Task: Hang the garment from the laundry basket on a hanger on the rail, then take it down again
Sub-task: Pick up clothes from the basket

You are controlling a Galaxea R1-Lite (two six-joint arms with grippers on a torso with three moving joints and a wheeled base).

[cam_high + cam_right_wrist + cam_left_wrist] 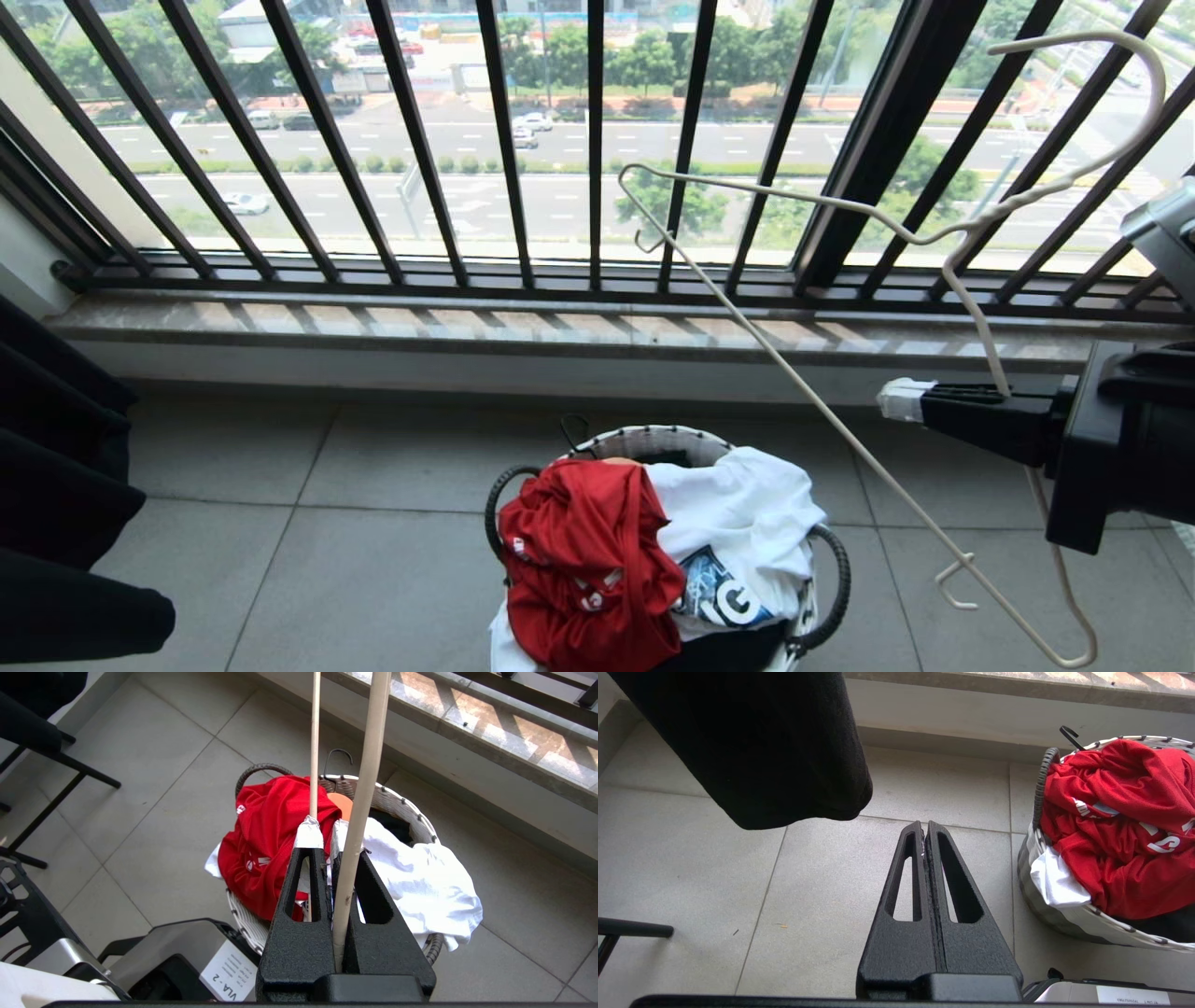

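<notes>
while right pincer [322,835] clasps hanger [822,411], left pincer [924,828] clenched; label [231,970] reads "vla-2".

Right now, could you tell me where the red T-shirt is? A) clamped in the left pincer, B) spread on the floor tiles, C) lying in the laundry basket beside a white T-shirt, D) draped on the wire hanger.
C: the red T-shirt lies crumpled in the laundry basket beside the white T-shirt, while the right pincer holds a bare wire hanger.
</notes>
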